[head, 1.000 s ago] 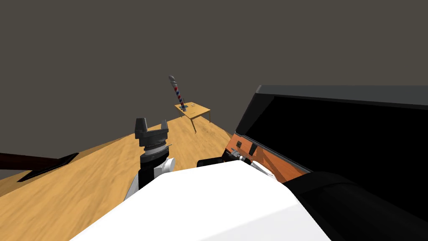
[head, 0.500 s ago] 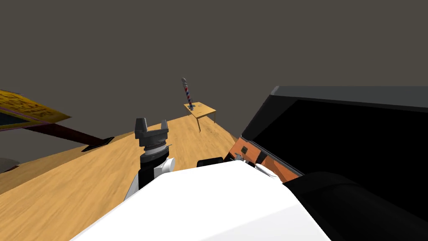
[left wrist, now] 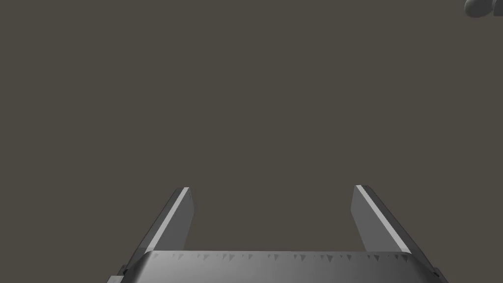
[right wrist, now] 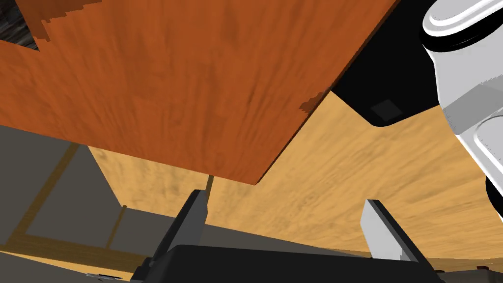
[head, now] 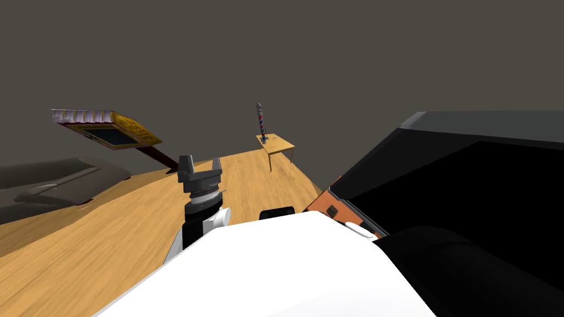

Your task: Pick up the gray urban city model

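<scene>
Our left jaws, right jaws: wide, empty. Hazard: orange panel (right wrist: 172,88) near right jaws; swinging, we could strike it.

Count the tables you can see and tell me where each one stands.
1. The small wooden table stands far off on the wood floor, beyond the left tool, with a striped pole on it. Others may be hidden.

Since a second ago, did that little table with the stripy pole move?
No. The little table has the stripy pole at its same corner, at the same spot on the wooden floor. The whole head view slid right together, so I turned.
</scene>
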`<state>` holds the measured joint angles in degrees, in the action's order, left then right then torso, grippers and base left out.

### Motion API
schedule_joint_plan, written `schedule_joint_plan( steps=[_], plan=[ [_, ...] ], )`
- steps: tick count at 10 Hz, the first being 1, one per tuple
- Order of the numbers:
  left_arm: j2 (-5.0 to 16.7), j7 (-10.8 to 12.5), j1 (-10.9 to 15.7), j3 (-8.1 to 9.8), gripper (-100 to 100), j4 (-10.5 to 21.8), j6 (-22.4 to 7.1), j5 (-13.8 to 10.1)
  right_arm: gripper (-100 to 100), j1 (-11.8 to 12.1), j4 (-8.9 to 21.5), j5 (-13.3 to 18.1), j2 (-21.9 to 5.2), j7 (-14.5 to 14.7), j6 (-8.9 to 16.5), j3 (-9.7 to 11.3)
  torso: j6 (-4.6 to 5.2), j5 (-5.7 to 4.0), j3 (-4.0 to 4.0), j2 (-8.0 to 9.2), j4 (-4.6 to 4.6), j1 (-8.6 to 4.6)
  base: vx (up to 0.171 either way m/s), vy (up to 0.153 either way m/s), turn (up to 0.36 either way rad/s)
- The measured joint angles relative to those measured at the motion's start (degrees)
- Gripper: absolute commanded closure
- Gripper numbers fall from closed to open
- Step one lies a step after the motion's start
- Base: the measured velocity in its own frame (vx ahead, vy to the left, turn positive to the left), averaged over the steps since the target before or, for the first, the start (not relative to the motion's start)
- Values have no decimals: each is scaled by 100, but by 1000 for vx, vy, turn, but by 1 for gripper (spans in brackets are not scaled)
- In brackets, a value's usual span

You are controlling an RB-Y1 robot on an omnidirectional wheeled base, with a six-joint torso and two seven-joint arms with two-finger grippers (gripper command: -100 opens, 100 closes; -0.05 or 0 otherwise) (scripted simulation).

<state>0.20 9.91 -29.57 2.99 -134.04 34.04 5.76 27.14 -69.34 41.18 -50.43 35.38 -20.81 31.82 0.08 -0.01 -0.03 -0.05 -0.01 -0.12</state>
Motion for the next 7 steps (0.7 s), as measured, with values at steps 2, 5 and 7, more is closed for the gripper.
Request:
schedule_joint_plan(
  steps=[2, 5, 7],
  plan=[
    [0, 0, 0, 0, 0, 0, 0, 0, -100, -30, 242, 137, -96, 146, 51, 173, 1, 1, 3, 5, 1, 3, 4, -48, 339],
    [0, 0, -1, 0, 0, 0, 0, 0, -100, -126, 614, 350, -429, 329, 77, 507, 2, 1, 2, 3, 1, 0, 3, -45, 150],
    [0, 0, 0, 0, 0, 0, 0, 0, -100, -132, 823, 442, -518, 443, 102, 624, 2, 1, 4, 6, 2, 3, -12, -46, 318]
  ],
)
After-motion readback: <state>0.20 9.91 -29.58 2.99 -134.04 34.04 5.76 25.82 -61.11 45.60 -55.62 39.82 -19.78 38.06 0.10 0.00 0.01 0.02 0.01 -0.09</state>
